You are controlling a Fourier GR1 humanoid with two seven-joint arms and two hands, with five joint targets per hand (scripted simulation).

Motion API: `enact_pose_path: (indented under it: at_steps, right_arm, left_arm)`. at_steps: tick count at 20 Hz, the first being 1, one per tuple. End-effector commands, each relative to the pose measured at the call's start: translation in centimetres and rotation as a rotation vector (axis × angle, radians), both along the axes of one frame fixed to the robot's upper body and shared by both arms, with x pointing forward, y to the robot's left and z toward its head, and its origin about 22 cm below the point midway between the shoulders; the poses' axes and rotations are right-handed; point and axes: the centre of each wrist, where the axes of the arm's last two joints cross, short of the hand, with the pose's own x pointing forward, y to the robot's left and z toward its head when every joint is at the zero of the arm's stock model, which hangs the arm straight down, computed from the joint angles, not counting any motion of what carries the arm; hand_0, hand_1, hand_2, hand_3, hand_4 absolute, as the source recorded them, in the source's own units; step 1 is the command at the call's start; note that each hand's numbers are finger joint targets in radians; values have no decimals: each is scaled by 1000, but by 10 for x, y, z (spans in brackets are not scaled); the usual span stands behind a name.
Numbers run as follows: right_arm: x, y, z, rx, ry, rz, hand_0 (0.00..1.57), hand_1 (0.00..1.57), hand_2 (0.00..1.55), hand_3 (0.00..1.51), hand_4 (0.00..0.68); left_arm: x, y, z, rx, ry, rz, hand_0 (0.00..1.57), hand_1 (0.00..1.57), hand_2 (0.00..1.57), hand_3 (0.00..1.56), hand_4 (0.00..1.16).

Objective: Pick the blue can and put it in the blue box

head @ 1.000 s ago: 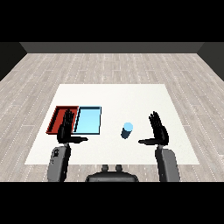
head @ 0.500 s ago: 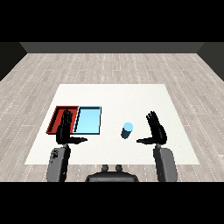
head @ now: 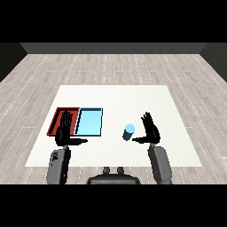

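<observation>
A small light blue can (head: 129, 132) stands upright on the white table (head: 133, 97), right of centre. My right hand (head: 151, 130) is open just to the can's right, fingers straight up and thumb reaching toward the can's base, with a small gap between them. The light blue tray (head: 89, 122) lies left of the can, beside the red tray (head: 60, 118). My left hand (head: 64, 131) is open, fingers straight, over the near end of the red tray, thumb pointing right.
Both trays lie side by side at the table's left, with nothing visible inside them. Grey wood floor surrounds the table.
My right hand has moved left toward the can and come a little closer to it. The left hand has hardly moved.
</observation>
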Motion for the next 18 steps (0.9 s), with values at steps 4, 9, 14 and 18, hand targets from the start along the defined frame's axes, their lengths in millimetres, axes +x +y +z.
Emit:
enact_pose_path:
  at_steps: [4,9,14,18]
  right_arm:
    - [-11,16,-6,60,27,2,0,0,0,0,0]
    - [-17,12,-29,77,71,12,0,0,0,0,0]
    - [-1,19,-50,74,70,0,0,0,0,0,0]
    - [-12,39,-55,85,93,-17,0,0,0,0,0]
  left_arm:
    - [-5,-2,9,17,6,3,0,0,0,0,0]
    - [-3,-6,1,-8,-4,-2,0,0,0,0,0]
    - [7,15,6,1,-10,-5,0,0,0,0,0]
    - [-4,-5,7,10,2,3,0,0,0,0,0]
